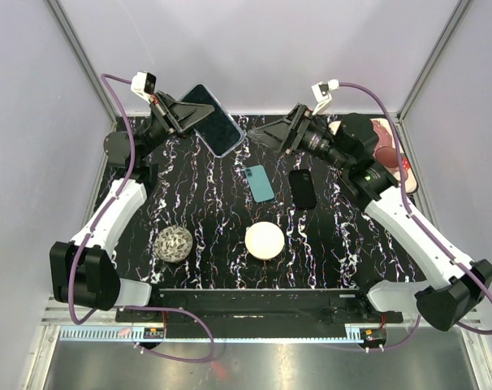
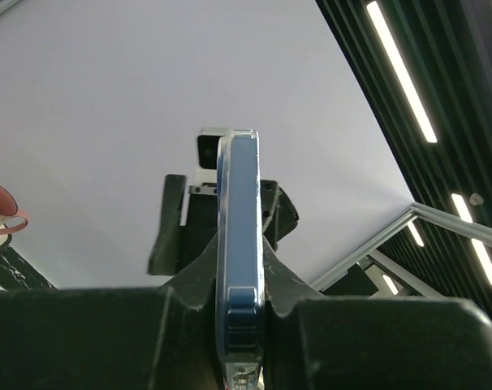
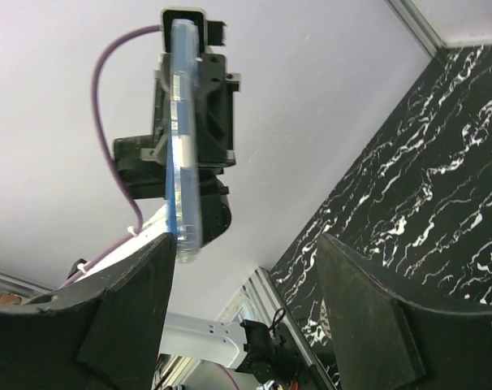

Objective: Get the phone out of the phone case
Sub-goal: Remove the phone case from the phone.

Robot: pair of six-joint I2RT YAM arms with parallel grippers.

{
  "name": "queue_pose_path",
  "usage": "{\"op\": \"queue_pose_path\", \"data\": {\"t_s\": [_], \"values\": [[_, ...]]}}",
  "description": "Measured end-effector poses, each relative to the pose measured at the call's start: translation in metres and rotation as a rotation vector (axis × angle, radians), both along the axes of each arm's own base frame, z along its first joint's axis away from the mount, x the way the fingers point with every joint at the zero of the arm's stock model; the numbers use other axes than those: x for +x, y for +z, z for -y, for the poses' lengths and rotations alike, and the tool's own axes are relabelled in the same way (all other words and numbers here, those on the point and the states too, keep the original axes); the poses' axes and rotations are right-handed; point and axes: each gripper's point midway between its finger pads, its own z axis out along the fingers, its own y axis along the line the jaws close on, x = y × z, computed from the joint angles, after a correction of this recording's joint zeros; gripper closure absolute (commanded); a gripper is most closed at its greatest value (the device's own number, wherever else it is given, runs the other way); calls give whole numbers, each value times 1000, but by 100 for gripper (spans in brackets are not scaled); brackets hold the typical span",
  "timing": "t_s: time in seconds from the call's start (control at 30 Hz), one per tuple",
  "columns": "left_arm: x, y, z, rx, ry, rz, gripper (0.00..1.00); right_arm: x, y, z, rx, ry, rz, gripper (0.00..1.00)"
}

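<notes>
Above far-left surface [image 1: 213,219], left end effector [image 2: 239,284] clamps cased phone [image 1: 215,123]; right end effector [image 3: 244,244] spread wide, should pinch its rim squarely, peel slowly.

Marble table [image 1: 205,195]: teal phone [image 1: 260,183] beside black phone [image 1: 303,188]; white disc [image 1: 265,240], speckled ball [image 1: 174,243] nearer; pink item [image 1: 390,146] far right.

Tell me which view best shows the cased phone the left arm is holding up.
Top external: the cased phone shows its broad face, clamped by the left tool. The left wrist sees only its thin edge; the right wrist sees a similar edge-on sliver.
</notes>
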Motion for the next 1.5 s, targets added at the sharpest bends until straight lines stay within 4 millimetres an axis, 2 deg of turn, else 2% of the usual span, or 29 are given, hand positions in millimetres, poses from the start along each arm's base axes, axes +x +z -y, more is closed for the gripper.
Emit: {"op": "queue_pose_path", "data": {"t_s": [0.17,0.27,0.53,0.77,1.5], "values": [[3,-5,2,15,6,-19,100,-14,23,9,28,-5,60,25],[4,-6,4,21,5,-24,100,-15,28,10,33,-4,71,24],[3,-7,7,24,-2,-27,100,-8,17,4,17,-3,47,25],[2,-8,9,30,-1,-33,100,3,0,-1,-12,-11,3,26],[8,-15,8,51,20,-55,100,12,-15,-4,-19,-36,-14,26]]}}
